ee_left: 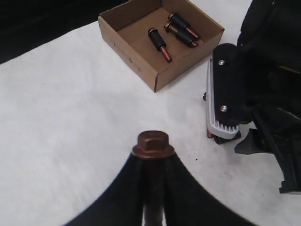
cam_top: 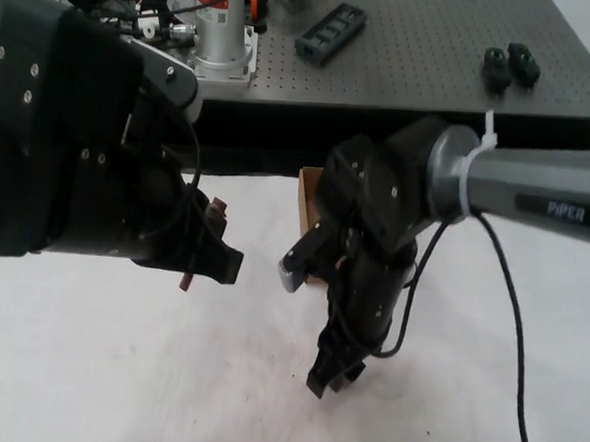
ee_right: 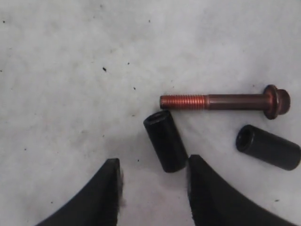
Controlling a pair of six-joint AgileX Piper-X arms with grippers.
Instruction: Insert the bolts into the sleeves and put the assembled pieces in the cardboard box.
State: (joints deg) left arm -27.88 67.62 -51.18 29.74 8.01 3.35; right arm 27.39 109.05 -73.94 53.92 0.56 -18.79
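1. High view: we see the left gripper (cam_top: pixel 204 261) clenched on the held bolt (cam_top: pixel 216 210) above the white tabletop (cam_top: pixel 116 370). The right gripper (cam_top: pixel 331 375) points down close to the cloth, with a corner of the cardboard box (cam_top: pixel 304 197) behind its arm. The two arms stand near each other, so we judge that a hasty approach could knock them together.

2. Left wrist view: we look along the bolt, its flanged head standing above the clamped fingertips. Three assembled pieces (ee_left: pixel 159 43) lie inside the box. The grip looks narrow, so we think the bolt may pivot when its thread meets a sleeve.

3. Right wrist view: the right gripper's fingers are spread and grasp nothing. The near sleeve (ee_right: pixel 165 141) lies on the cloth, its end just beside one finger and off-centre in the gap. The loose bolt (ee_right: pixel 221 101) has its threaded tip near that sleeve, and the far sleeve (ee_right: pixel 268 147) lies apart. If the fingers close from here, we fear the near sleeve may roll away or push the loose bolt.
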